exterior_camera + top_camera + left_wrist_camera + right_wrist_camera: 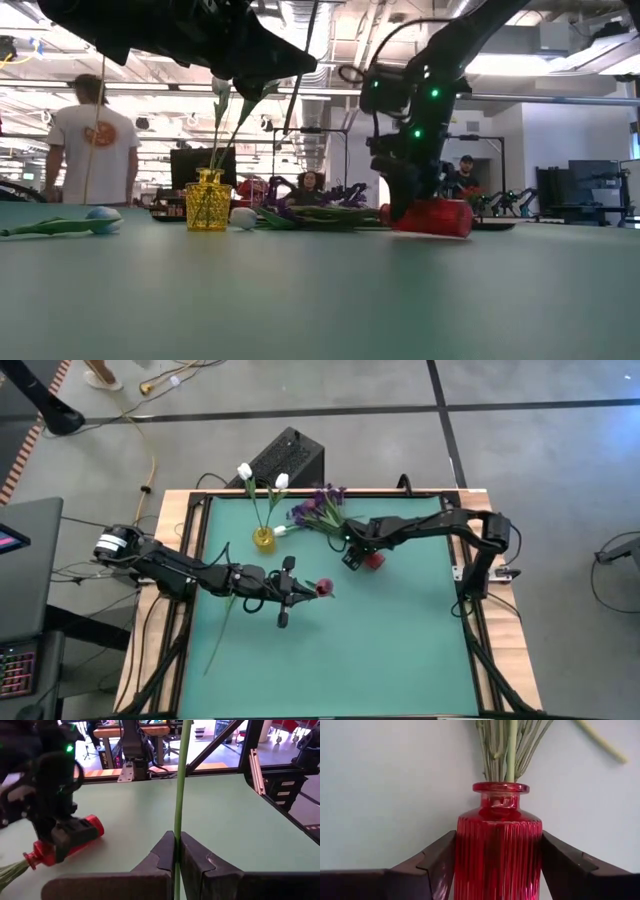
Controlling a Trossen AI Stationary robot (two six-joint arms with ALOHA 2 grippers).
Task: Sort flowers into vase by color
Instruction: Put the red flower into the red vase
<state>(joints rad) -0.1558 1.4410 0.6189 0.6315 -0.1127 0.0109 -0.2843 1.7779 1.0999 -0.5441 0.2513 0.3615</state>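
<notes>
A red ribbed glass vase [499, 845] lies on its side on the green table; my right gripper [355, 555] is shut on it. Its mouth [501, 787] holds the stems of the purple spray [320, 510], which lies on the table. My left gripper [295, 588], mid-table, is shut on the stem of a dark red tulip [322, 588]. A yellow vase [263, 538] stands at the far left with two white tulips [244, 470] in it. Another white tulip [283, 530] lies beside it. My left gripper pinches the tulip's thin green stem [177, 820] between its two fingers, which reach out nearly level from the table's left. The stem runs across the fingers. The bloom is just past the fingertips, and the long lower stem [220, 640] hangs down below the fingers. My right gripper has the red vase's ribbed body [465, 855] between its two fingers, one on each side. The fingers slant down from above, and the neck points away from the gripper. The vase lies on its side on the table [435, 217].
A green stem with a pale bud [100, 215] lies at the table's left in the low view. A black box [285, 460] sits beyond the table's far edge. People stand and sit in the room behind. The near half of the green mat [380, 660] is bare.
</notes>
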